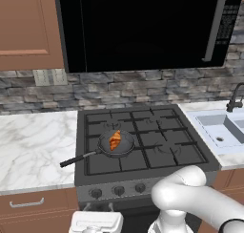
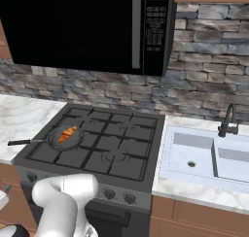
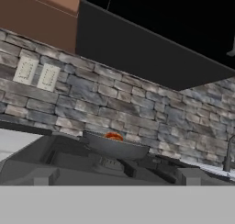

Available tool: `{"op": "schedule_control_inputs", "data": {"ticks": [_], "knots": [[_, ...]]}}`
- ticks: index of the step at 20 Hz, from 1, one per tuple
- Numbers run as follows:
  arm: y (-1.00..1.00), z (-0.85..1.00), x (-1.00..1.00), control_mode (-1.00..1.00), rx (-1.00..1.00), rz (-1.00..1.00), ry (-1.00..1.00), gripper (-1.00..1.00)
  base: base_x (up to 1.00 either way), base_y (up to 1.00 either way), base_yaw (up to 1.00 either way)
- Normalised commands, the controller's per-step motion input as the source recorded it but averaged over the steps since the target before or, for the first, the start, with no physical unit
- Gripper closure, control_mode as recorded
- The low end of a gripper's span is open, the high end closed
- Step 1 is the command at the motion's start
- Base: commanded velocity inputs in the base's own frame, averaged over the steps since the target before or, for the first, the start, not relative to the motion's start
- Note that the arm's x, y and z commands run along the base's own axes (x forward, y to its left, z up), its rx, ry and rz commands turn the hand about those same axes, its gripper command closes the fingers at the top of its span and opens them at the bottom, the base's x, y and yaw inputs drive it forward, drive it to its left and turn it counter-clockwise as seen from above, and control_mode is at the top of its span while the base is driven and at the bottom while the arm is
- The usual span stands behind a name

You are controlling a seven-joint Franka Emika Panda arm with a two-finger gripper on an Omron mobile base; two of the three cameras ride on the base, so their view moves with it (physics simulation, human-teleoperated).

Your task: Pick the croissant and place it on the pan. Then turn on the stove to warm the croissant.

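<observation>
The croissant (image 1: 115,140) lies inside the pan (image 1: 125,147), on the pan's left half, its long axis running near to far. The pan rests on the grate over the near-left burner of the stove (image 1: 157,146). Its handle (image 1: 78,159) extends to the near left, past the edge of the stove top and over the marble counter (image 1: 33,146).

The croissant is a small golden-orange crescent with ridged segments, much smaller than the pan. The pan is round and dark grey with a thin black handle. In the hand view the pan (image 3: 114,147) is seen edge-on from a low level, and just the top of the croissant (image 3: 113,137) rises above its rim.

The stove is dark grey with black grates and a row of round knobs (image 1: 117,190) along its near face. A black microwave (image 1: 143,26) hangs above it, with a wooden cabinet (image 1: 26,26) to the left. The far wall is grey stone brick (image 2: 204,80) and carries a pale outlet plate (image 1: 49,77). To the right of the stove, a white sink (image 2: 204,156) with a dark faucet (image 2: 228,120) is set in the counter.

The white arm (image 1: 190,198) rises near the stove front. The gripper appears to sit low in front of the stove, well apart from the pan and level with the stove top. Its jaws stand fully spread and hold nothing.
</observation>
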Motion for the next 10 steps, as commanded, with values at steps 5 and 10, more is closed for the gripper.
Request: {"op": "schedule_control_inputs", "data": {"ticks": [5, 10], "knots": [[0.0, -0.03, 0.08, -1.0, 0.0, 0.0, 0.0, -1.0, 0.0, 0.0, 0.0], [0.0, -0.07, 0.13, -1.0, 0.0, 0.0, 0.0, -1.0, 0.0, 0.0, 0.0]]}}
